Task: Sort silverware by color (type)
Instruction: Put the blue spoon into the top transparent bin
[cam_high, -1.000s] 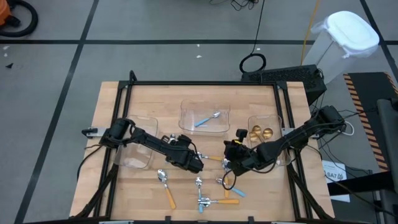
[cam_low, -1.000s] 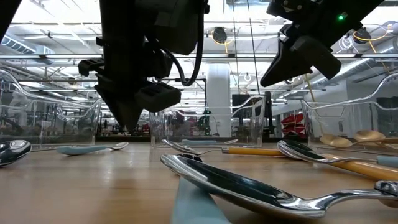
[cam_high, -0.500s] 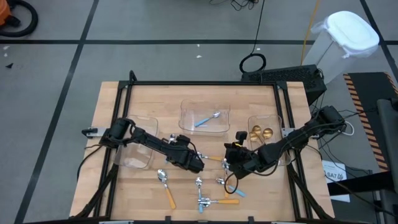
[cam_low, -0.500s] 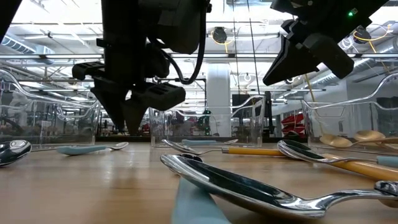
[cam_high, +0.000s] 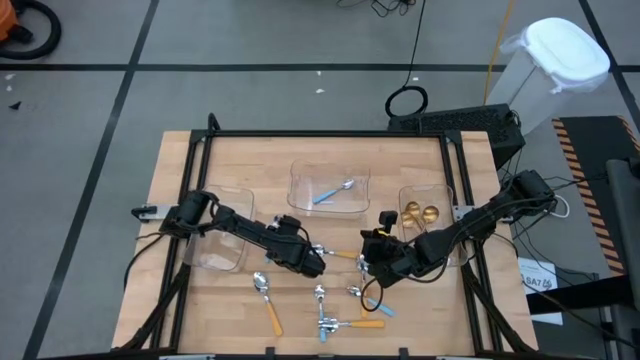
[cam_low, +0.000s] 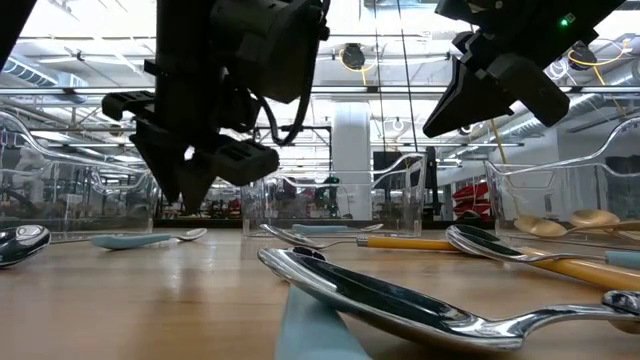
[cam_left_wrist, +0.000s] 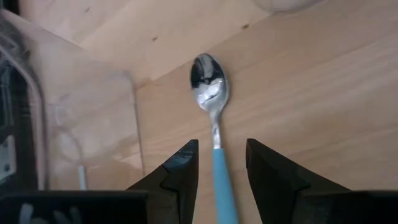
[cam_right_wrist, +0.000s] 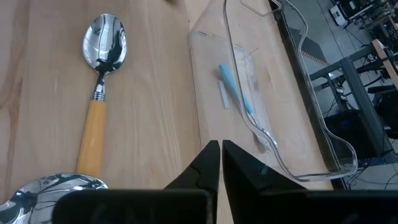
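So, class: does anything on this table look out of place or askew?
Yes: unsorted spoons lie scattered at odd angles across the front of the table, some overlapping. Only one blue-handled spoon and two gold spoons sit in trays.

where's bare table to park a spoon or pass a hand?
Free: bare wood along the far edge behind the middle tray, and the near-left corner beside the left tray. Crowded: the near-centre patch of loose spoons, with both hands over it.

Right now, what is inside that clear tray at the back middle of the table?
The middle tray holds one blue-handled spoon, lying slantwise on its floor. Nothing else shows in it; the tray is clear and no arm covers it, so little could be hidden there.
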